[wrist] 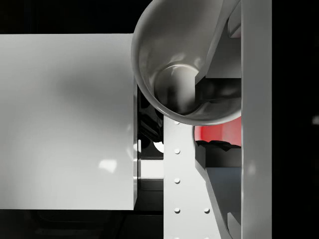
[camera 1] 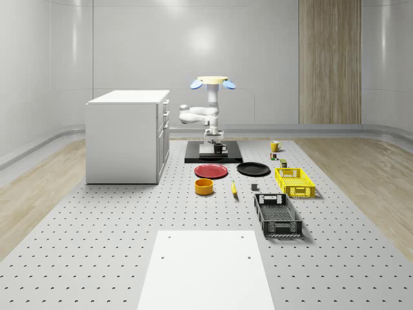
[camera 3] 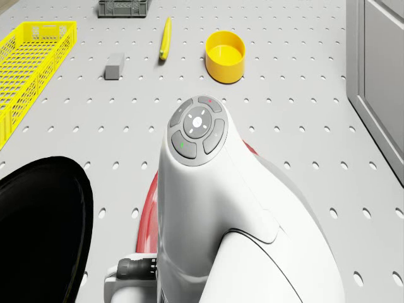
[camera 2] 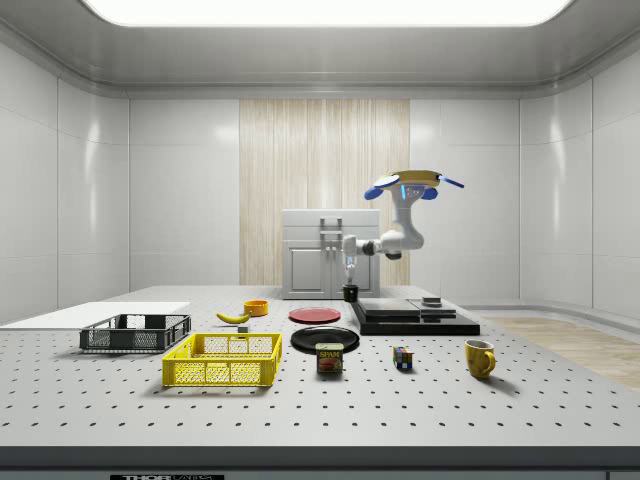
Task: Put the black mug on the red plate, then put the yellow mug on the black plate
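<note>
**At the slab's near edge: first mug in hand, neither plate served**

Over the far middle of the table, hovers with the drone [camera 1: 211, 81] above a black slab [camera 1: 229, 157], arm bent down toward that slab's near edge. Holds the gripper [camera 1: 211, 147] low there, clamped, as far as the wrist view shows, on the rim of the black mug [camera 1: 221, 148], one finger inside the cup and one outside. Keeps the mug upright at the slab's near edge, just short of the red plate [camera 1: 211, 171]. Cannot tell from the side view whether the mug rests on the slab or hangs just above it.

Counts as early going. Has the first pick made, by the look of it, but not the first placement: shows the red plate bare, just near of the slab. Needs a short carry toward the near side, a descent onto that plate, and a release.

Leaves the second half untouched. Finds the yellow mug [camera 1: 275, 146] upright on the table, well apart on the whole-scene view's right. Finds the black plate [camera 1: 253, 169] bare too, just right of the red one. Calls after that for a second grasp, a carry and a set-down.
</note>
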